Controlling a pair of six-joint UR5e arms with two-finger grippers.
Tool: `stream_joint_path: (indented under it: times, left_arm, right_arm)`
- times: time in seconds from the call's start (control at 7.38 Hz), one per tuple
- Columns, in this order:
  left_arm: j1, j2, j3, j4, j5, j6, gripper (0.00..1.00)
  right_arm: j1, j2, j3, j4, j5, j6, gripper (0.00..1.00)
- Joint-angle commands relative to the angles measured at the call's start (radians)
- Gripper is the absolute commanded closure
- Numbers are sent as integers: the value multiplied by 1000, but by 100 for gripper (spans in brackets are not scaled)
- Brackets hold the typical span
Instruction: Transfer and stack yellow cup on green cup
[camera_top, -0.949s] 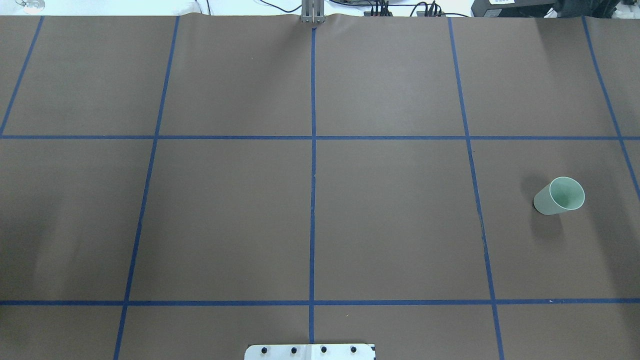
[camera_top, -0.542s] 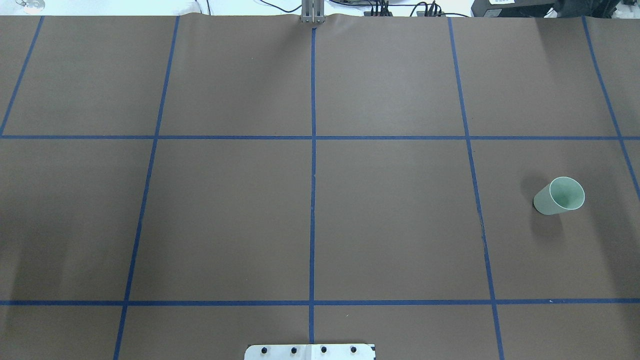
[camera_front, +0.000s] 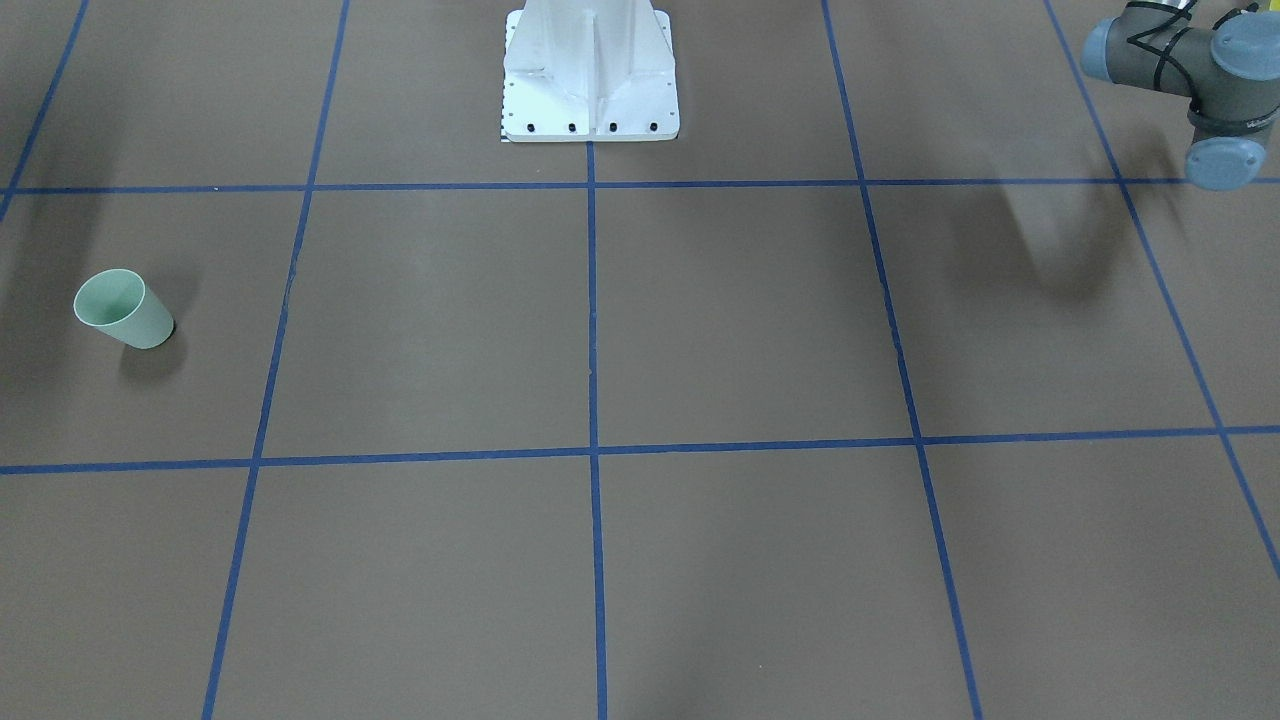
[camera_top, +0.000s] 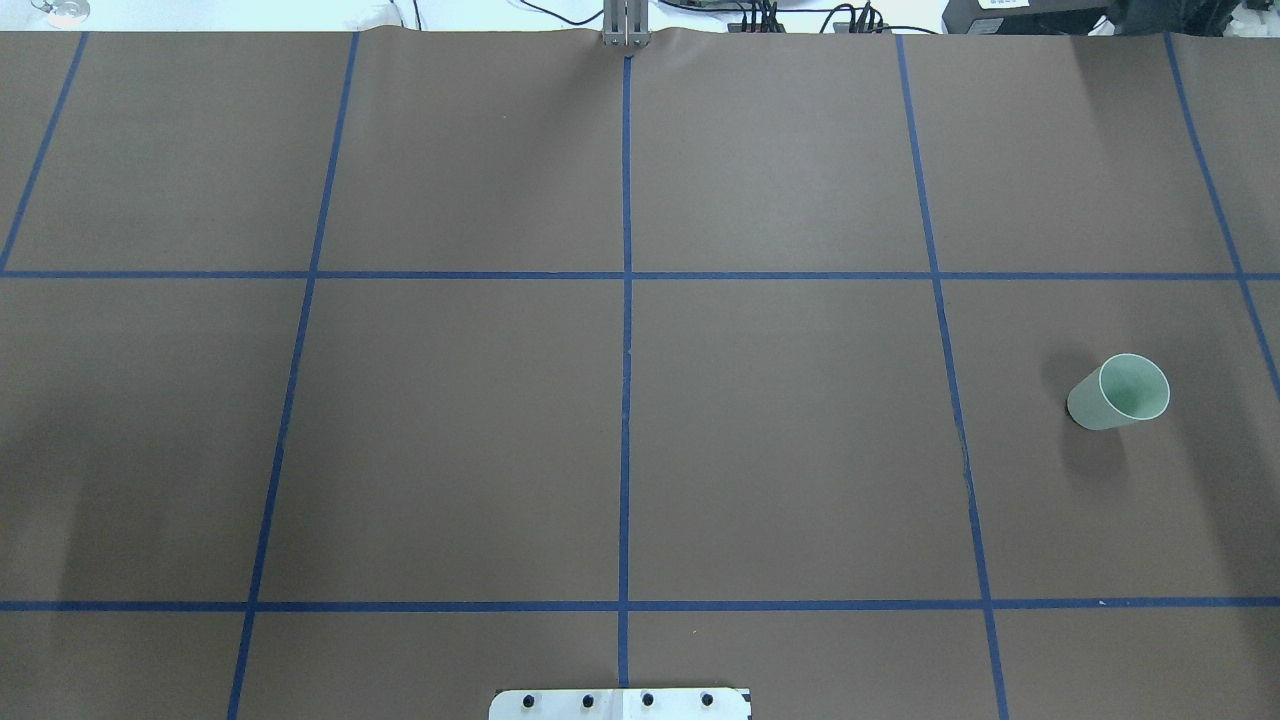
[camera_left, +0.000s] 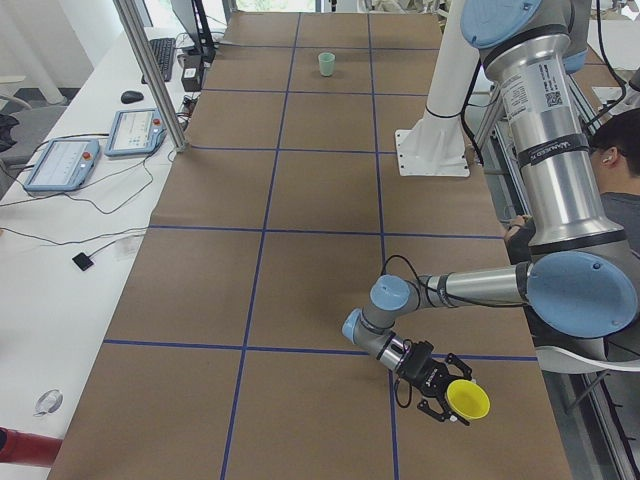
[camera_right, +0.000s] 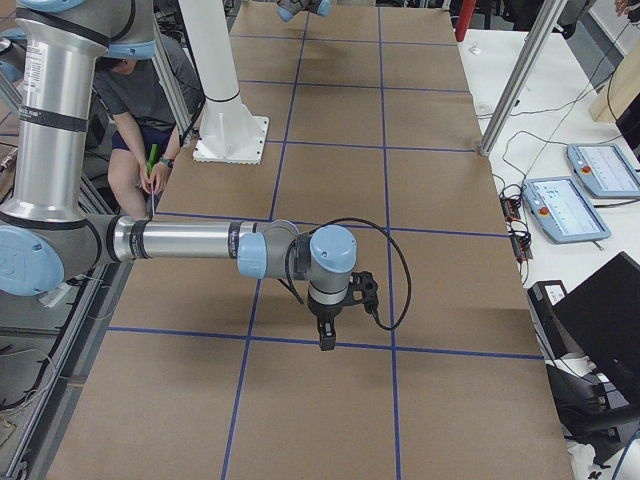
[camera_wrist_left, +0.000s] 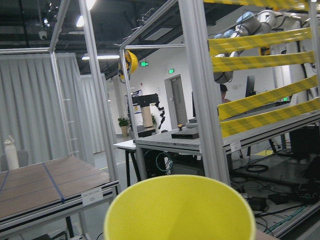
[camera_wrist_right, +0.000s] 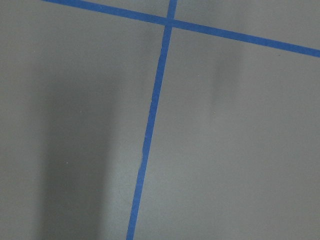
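Observation:
The yellow cup is held off the table, upright, at the left gripper, near the table's left end. Its rim fills the bottom of the left wrist view, so the gripper is shut on it. The green cup stands upright at the far right of the table, alone; it also shows in the front view and the left view. The right gripper points down over the brown mat near a blue tape crossing. I cannot tell whether it is open or shut.
The white robot pedestal stands at the table's near middle edge. A seated person is behind the robot. Aluminium posts and tablets line the far side. The left arm's elbow hangs over one corner.
The green cup has not moved in the overhead view. Only a faint shadow at the table's left side shifts a little.

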Motion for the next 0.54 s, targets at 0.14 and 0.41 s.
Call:
stream_joint_path:
  times: [0.14, 0.41]
  left_arm:
    - [-9, -39, -86, -10, 289, -1, 100]
    - [-15, -90, -110, -11, 441, 0, 100]
  right_arm:
    - [-1, 2, 2, 3, 12, 4, 0]
    - [-1, 2, 2, 2, 27, 7, 0]
